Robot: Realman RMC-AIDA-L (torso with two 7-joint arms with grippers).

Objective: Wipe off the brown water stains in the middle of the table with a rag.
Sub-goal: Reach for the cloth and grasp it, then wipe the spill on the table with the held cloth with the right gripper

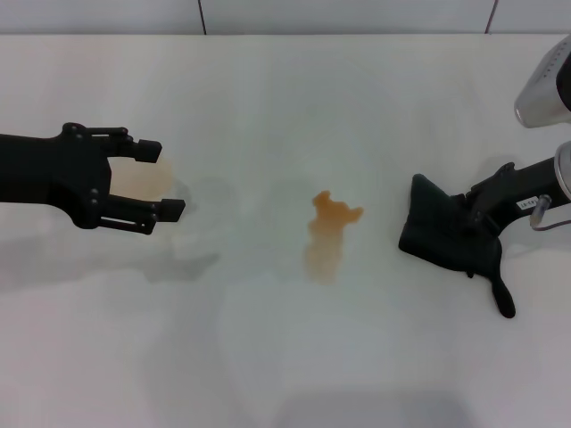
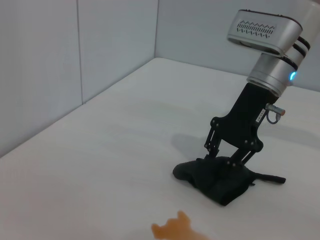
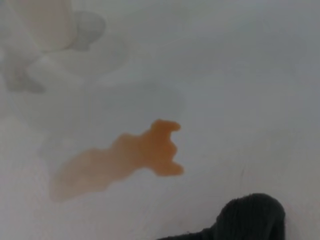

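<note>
Where the head view looks down, I see the brown water stains (image 1: 327, 234) mid-worktop (image 1: 285, 357), the left gripper (image 1: 152, 183) with fingers wide around a clear cup (image 1: 143, 183). Left wrist view: the right gripper (image 2: 227, 162) is closing on the rag (image 2: 220, 181) beside the stain. Right wrist view: rag near stain.

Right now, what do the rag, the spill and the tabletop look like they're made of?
The rag looks like soft black woven or knit cloth: it slumps in lumpy folds under the right tool, with a thin tail. The spill looks like thin translucent orange-brown liquid, its edges fading into the white. The table looks like smooth, matte white laminate or painted board; which, I can't tell.
</note>
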